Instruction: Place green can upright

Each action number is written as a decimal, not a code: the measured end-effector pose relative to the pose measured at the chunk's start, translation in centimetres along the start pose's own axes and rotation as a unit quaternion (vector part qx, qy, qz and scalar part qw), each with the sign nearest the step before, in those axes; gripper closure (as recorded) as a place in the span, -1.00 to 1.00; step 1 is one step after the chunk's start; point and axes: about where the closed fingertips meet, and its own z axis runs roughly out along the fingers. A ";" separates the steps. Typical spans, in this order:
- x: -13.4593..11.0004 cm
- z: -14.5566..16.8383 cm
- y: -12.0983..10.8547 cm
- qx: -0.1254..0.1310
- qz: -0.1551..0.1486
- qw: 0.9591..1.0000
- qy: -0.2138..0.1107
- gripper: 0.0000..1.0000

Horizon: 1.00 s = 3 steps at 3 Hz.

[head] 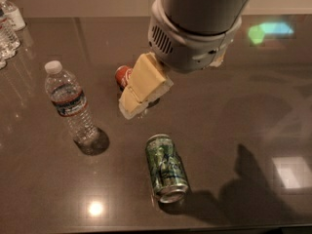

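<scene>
The green can [166, 167] lies on its side on the dark table [253, 130], near the front middle. Its label is green and white, and a silver end faces the front edge. My gripper [141, 89] hangs from the big grey wrist [195, 28] above and behind the can, a little to its left. A cream part of it points down and to the left. It does not touch the green can and holds nothing that I can see.
A red can [122, 75] lies behind the gripper, mostly hidden by it. A clear water bottle [70, 106] with a white cap stands upright at the left. More water bottles [7, 28] stand at the far left edge.
</scene>
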 end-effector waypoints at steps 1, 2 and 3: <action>0.2 -0.5 0.5 -0.004 0.013 1.000 0.001 -1.00; 1.1 0.5 1.7 -0.015 0.021 0.999 0.018 -1.00; 2.1 2.2 2.7 -0.026 0.029 0.998 0.046 -1.00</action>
